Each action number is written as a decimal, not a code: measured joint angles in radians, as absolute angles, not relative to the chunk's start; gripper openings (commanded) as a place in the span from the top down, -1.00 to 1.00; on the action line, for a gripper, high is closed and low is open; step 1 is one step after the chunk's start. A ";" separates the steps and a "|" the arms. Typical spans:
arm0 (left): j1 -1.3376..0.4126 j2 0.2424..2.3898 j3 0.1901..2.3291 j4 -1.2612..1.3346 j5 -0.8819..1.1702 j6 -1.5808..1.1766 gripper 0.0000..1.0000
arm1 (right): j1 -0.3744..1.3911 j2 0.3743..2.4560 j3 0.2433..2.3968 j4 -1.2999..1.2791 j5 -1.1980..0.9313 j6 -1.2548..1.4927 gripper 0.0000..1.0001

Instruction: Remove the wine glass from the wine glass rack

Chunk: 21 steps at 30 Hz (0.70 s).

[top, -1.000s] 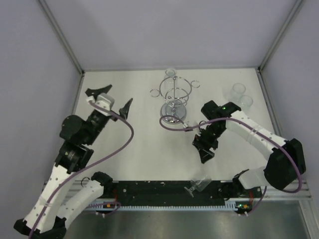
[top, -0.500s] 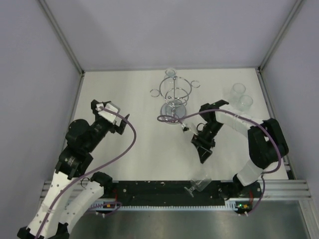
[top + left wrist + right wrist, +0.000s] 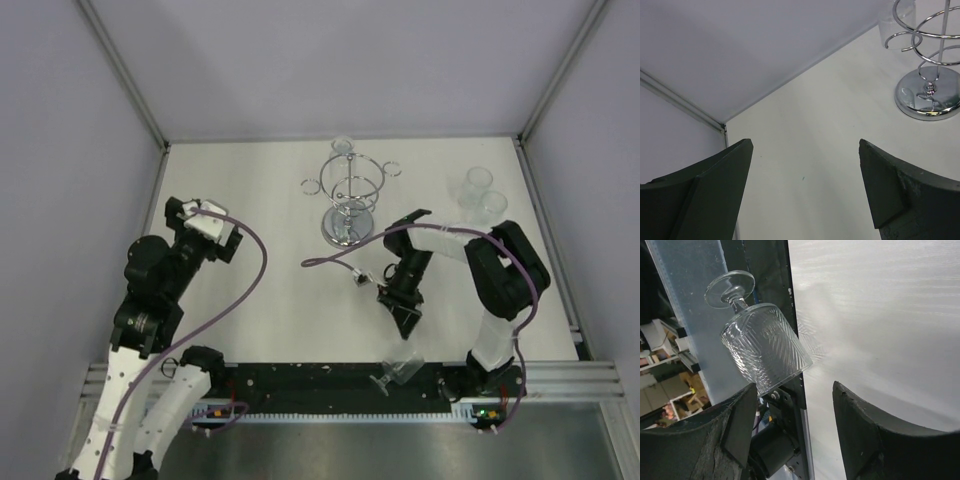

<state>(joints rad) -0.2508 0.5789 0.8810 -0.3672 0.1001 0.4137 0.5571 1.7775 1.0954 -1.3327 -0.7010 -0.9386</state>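
White table (image 3: 260, 295), lavender walls (image 3: 340, 60), aluminium posts (image 3: 125, 75)

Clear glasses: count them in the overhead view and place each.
4: one clear glass at the far side of the shiny chrome wire rack, two near the far right corner, one tipped at the near edge. More may be hidden.

Left wrist view crops the wine glass rack (image 3: 927, 95) at the top and right edges; we lose its upper rings. The glass (image 3: 894, 25) behind the rack is cut at the top too. Near-side of the rack, part of the wine glass (image 3: 765, 352) rim hides behind one finger (image 3: 737, 435) of the right gripper (image 3: 792, 400).
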 measured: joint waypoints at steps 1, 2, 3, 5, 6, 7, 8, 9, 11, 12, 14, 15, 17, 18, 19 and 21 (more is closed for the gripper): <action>-0.243 0.581 0.883 -0.367 0.101 0.417 -0.85 | 0.562 1.796 1.095 -1.332 -0.698 -0.935 -0.20; -0.236 0.581 0.884 -0.366 0.102 0.419 -0.85 | 0.563 1.811 1.093 -1.332 -0.693 -0.926 -0.20; -0.229 0.581 0.884 -0.367 0.105 0.422 -0.85 | 0.564 1.821 1.092 -1.332 -0.686 -0.913 -0.20; -0.216 0.582 0.884 -0.366 0.114 0.424 -0.85 | 0.565 1.825 1.084 -1.331 -0.673 -0.887 -0.20; -0.209 0.582 0.884 -0.366 0.117 0.424 -0.85 | 0.565 1.821 1.078 -1.330 -0.670 -0.871 -0.21; -0.202 0.583 0.884 -0.366 0.121 0.424 -0.85 | 0.566 1.817 1.073 -1.329 -0.666 -0.860 -0.21; -0.196 0.585 0.884 -0.365 0.125 0.424 -0.85 | 0.566 1.807 1.067 -1.329 -0.657 -0.846 -0.21; -0.191 0.588 0.884 -0.364 0.130 0.424 -0.85 | 0.567 1.795 1.059 -1.329 -0.649 -0.834 -0.20; -0.181 0.588 0.884 -0.360 0.141 0.423 -0.85 | 0.568 1.772 1.046 -1.333 -0.629 -0.813 -0.19; -0.176 0.588 0.884 -0.359 0.143 0.423 -0.85 | 0.568 1.767 1.045 -1.336 -0.619 -0.803 -0.18; -0.172 0.588 0.884 -0.359 0.146 0.422 -0.85 | 0.568 1.767 1.042 -1.335 -0.603 -0.784 -0.18; -0.171 0.588 0.884 -0.359 0.146 0.422 -0.85 | 0.568 1.767 1.041 -1.336 -0.595 -0.773 -0.18; -0.167 0.588 0.884 -0.360 0.157 0.422 -0.85 | 0.573 1.766 1.041 -1.335 -0.588 -0.760 -0.18; -0.165 0.588 0.884 -0.359 0.161 0.422 -0.85 | 0.580 1.766 1.041 -1.336 -0.587 -0.757 -0.18; -0.164 0.588 0.884 -0.359 0.165 0.422 -0.85 | 0.588 1.766 1.041 -1.336 -0.588 -0.756 -0.18; -0.164 0.588 0.884 -0.358 0.169 0.422 -0.85 | 0.617 1.763 1.041 -1.335 -0.590 -0.755 -0.18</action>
